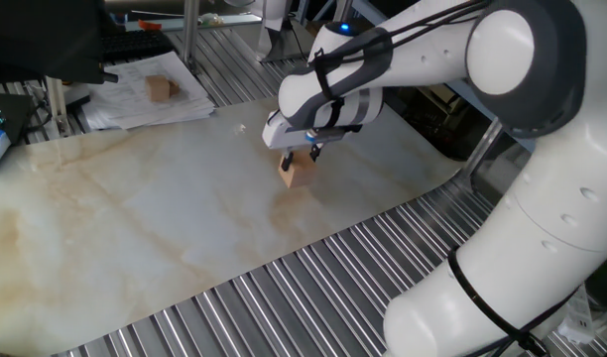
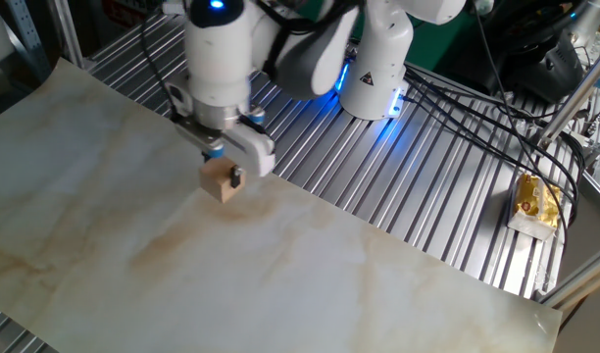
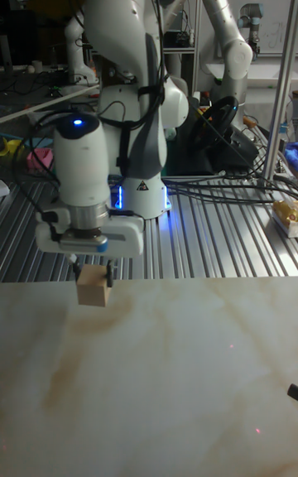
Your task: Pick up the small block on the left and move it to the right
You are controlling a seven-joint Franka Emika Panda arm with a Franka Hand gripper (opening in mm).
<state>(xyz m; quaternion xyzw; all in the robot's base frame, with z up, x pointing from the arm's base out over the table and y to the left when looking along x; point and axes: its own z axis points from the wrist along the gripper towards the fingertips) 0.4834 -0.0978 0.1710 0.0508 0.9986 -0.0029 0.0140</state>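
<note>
A small block (image 1: 296, 174), a pale tan wooden cube, is pinched between the fingers of my gripper (image 1: 302, 160). The gripper points straight down and is shut on the cube's sides. It holds the cube above the marbled board (image 1: 135, 218); the cube does not touch the board. From the other fixed view the small block (image 2: 219, 182) hangs under the gripper (image 2: 223, 171) near the board's far edge. The tall fixed view shows the small block (image 3: 93, 293) below the gripper (image 3: 93, 276), left of centre.
A slightly darker brown cube (image 1: 162, 88) lies on a stack of papers (image 1: 135, 99) at the back left. Ribbed metal table (image 1: 284, 297) surrounds the board. Cables (image 2: 476, 127) and a yellow packet (image 2: 535, 201) lie to the right.
</note>
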